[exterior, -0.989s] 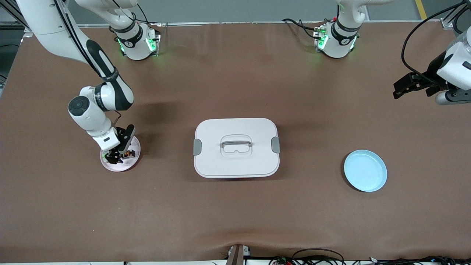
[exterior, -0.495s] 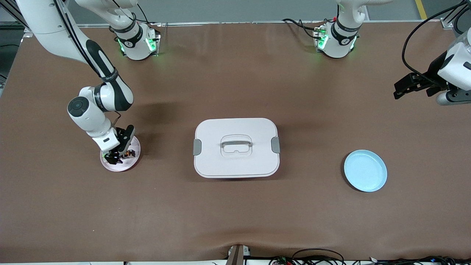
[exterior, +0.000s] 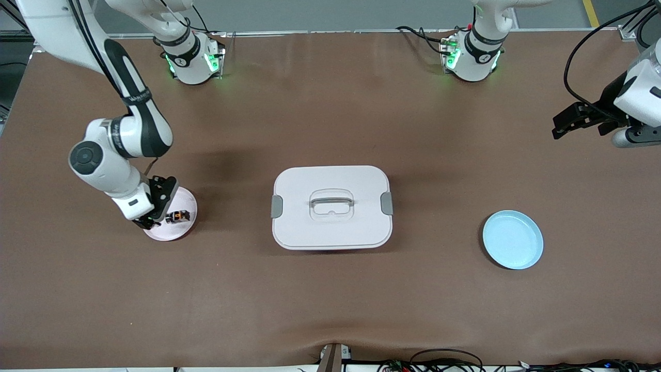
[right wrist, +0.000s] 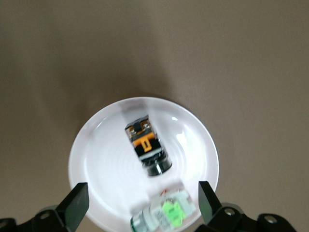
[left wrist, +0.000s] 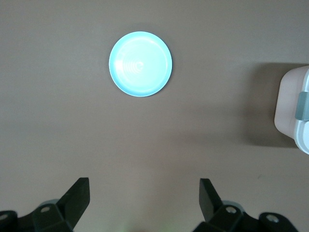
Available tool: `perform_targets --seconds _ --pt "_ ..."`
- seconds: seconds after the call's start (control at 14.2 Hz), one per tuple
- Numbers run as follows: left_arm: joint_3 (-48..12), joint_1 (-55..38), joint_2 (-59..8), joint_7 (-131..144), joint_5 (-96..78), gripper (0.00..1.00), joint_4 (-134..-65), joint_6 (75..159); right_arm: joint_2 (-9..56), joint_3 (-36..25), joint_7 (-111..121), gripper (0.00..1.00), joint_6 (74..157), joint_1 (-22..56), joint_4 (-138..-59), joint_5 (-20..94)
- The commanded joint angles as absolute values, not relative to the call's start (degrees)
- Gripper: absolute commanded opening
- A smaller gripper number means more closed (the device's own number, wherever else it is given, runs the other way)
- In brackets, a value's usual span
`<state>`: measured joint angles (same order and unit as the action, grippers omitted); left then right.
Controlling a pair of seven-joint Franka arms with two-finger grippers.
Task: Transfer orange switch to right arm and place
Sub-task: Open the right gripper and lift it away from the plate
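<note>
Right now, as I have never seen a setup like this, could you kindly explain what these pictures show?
Two white robot arms stand at a brown table, filmed from high across it; the other two pictures come from cameras on each wrist. In the middle sits a white lidded box, with an empty blue plate toward the left arm's end. Toward the right arm's end, a pink plate holds the orange switch and a green-lit switch. The right gripper hangs low over that plate, fingers open, holding nothing. The left gripper waits in the air, open and empty.

Right gripper [exterior: 150, 219] lifted (off switch).
</note>
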<state>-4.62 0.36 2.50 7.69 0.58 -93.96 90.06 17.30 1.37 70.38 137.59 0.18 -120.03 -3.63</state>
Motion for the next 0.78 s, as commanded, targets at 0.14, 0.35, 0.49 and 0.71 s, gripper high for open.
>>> perform_targets --seconds 0.14,0.35,0.49,0.71 --pt "-4.7 0.3 3.3 6.5 -0.1 1.00 -94.0 90.1 14.2 1.1 66.1 1.00 117.9 -1.2 -109.5 -3.9" --pt "-5.0 0.4 3.4 6.7 -0.1 1.00 -94.1 89.9 14.2 1.1 63.0 1.00 107.3 -2.4 -102.5 -4.0" --pt "-5.0 0.4 3.5 6.7 -0.1 1.00 -94.1 89.9 14.2 1.1 59.9 1.00 101.5 -2.6 -98.1 -4.0" --pt "-5.0 0.4 3.6 6.3 -0.1 1.00 -93.9 89.9 14.2 1.2 49.8 1.00 92.0 -2.0 -91.7 -4.5"
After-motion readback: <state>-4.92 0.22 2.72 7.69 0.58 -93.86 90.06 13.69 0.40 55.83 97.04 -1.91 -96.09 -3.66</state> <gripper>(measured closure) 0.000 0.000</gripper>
